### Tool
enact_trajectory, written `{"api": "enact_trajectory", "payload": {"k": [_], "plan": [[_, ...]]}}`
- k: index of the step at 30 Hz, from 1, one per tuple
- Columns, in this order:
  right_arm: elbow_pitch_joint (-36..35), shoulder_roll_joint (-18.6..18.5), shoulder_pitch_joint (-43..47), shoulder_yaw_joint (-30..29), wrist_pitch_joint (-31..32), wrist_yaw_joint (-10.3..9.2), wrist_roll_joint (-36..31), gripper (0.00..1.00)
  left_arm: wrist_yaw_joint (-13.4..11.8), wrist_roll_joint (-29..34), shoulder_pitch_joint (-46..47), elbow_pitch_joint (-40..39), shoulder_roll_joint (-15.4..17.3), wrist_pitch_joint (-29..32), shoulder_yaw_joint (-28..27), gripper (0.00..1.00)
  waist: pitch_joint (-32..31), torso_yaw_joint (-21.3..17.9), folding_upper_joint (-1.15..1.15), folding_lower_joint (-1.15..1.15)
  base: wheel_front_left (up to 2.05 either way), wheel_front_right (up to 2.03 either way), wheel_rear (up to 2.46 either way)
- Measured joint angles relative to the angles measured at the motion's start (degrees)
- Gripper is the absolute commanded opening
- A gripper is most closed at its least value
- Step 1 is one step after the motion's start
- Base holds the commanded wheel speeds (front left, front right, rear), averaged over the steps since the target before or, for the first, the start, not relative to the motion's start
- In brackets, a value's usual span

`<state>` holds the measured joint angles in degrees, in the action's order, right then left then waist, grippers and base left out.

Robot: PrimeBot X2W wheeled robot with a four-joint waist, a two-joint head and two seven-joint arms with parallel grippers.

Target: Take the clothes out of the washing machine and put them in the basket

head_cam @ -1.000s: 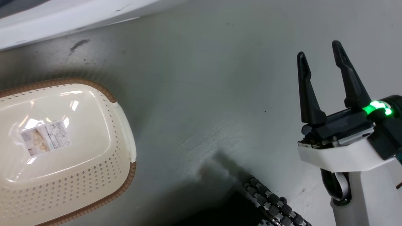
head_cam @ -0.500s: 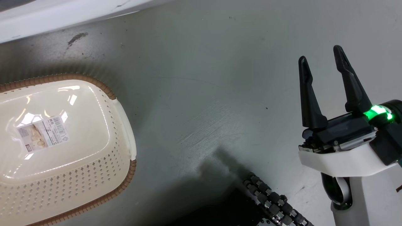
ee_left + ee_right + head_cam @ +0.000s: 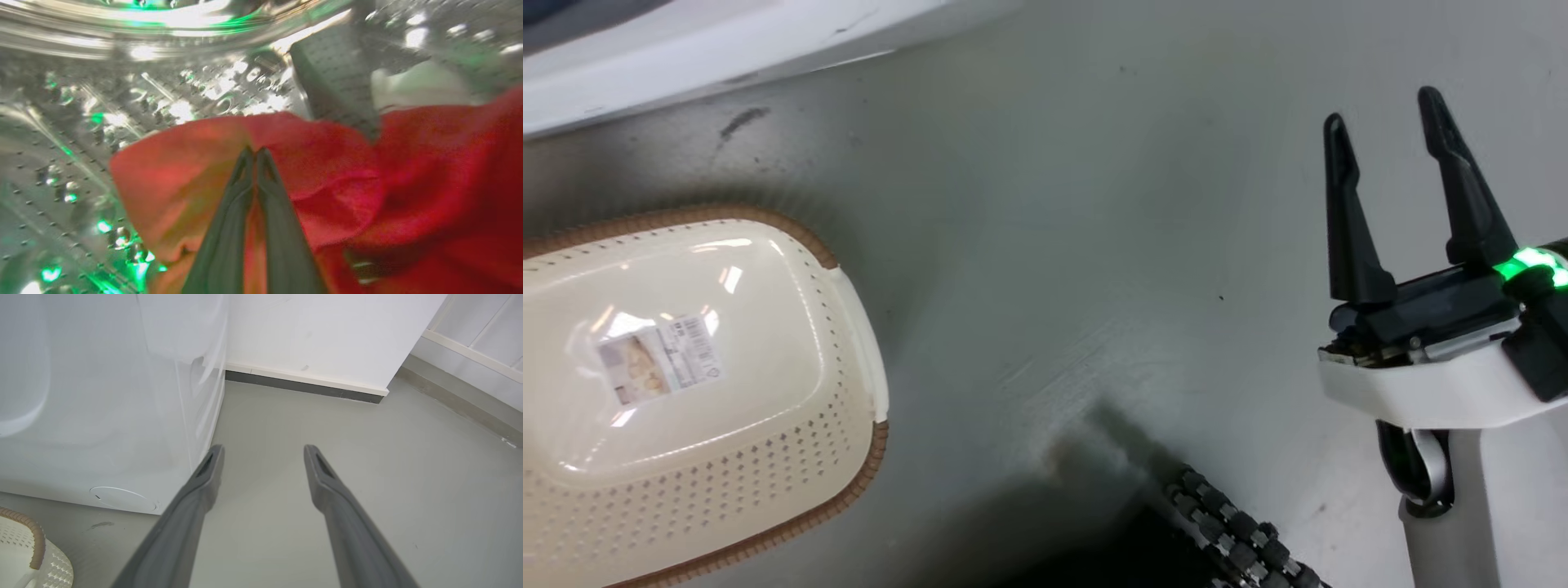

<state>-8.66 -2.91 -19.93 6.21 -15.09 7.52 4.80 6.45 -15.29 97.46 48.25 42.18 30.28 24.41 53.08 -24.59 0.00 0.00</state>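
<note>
Your clothes (image 3: 351, 183) lie crumpled and red in the shiny steel drum (image 3: 61, 163), and your left claw (image 3: 256, 152) is pinched shut on a fold of them. The basket (image 3: 727, 498) sits on the grey floor (image 3: 1054, 204) near the washer (image 3: 102, 416). Your right claw (image 3: 1381, 109) hangs over the floor, spread wide and gripping nothing, with a white wall (image 3: 306, 330) beyond.

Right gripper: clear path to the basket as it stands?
Probably yes: the right gripper is open and empty, and only bare floor lies between it and the basket; true reach is hard to judge.
</note>
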Motion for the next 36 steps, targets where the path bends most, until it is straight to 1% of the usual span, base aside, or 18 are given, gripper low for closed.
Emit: {"api": "enact_trajectory", "payload": {"k": [3, 6, 10, 13, 20, 24, 25, 28, 31, 36], "plan": [[0.9, 0.0, 0.0, -1.9, 0.0, 0.00, -1.2, 1.00, 0.0, -2.9, -3.1, 0.9, -2.2, -7.3, -1.5, 0.00, -2.1, 1.1, 0.00, 0.00, 0.00, 0.00, 0.00], [2.1, 0.0, 0.4, -4.0, 0.0, 0.00, -2.3, 1.00, 0.1, -3.4, -6.6, 1.7, -4.3, -13.8, -1.3, 0.00, -4.5, 2.6, 0.00, 0.00, 0.00, 0.00, 0.00], [3.2, 0.0, 2.1, -5.1, 0.0, 0.01, -4.5, 1.00, -0.1, -4.7, -11.5, 2.7, -6.9, -22.5, -1.4, 0.00, -8.3, 4.8, 0.00, 0.00, 0.00, 0.00, 0.00], [3.7, 0.0, 2.8, -5.9, 0.0, 0.00, -5.9, 1.00, -0.7, -5.7, -15.8, 3.7, -8.6, -28.7, -1.8, 0.00, -11.4, 6.5, 0.00, -0.01, 0.00, 0.00, 0.00], [5.2, 0.0, 5.7, -7.5, 0.0, 0.00, -8.6, 1.00, -1.9, -8.1, -26.1, 5.5, -14.1, -41.9, -2.4, 0.00, -19.0, 10.1, 0.00, -0.01, 0.00, 0.00, 0.00], [6.1, 0.0, 7.4, -7.9, 0.0, 0.00, -9.7, 1.00, -2.2, -8.9, -32.2, 5.3, -17.3, -44.7, -2.8, 0.00, -23.3, 12.1, 0.00, -0.01, 0.00, 0.00, 0.00], [6.4, 0.1, 8.4, -8.4, 0.0, 0.00, -9.9, 1.00, -2.6, -9.4, -35.1, 4.0, -18.4, -45.1, -3.6, 0.00, -25.4, 13.1, 0.00, -0.02, 0.00, 0.00, 0.00], [6.9, 0.0, 9.8, -9.6, 0.0, 0.00, -9.5, 1.00, -3.3, -9.6, -39.3, -2.2, -19.9, -45.2, -6.2, 0.00, -28.4, 14.6, 0.01, -0.02, 0.00, 0.00, 0.00], [7.3, 0.0, 10.8, -9.6, 0.0, 0.00, -10.1, 1.00, -4.0, -8.9, -44.5, -8.9, -20.7, -45.3, -9.0, 0.00, -31.1, 15.9, 0.00, -0.02, 0.00, 0.00, 0.00], [7.7, 0.0, 12.1, -9.9, 0.0, 0.00, -10.8, 1.00, -4.4, -6.4, -52.7, -18.8, -22.4, -45.4, -13.5, 0.00, -35.1, 17.7, 0.00, -0.02, 0.00, 0.00, 0.00]]}}
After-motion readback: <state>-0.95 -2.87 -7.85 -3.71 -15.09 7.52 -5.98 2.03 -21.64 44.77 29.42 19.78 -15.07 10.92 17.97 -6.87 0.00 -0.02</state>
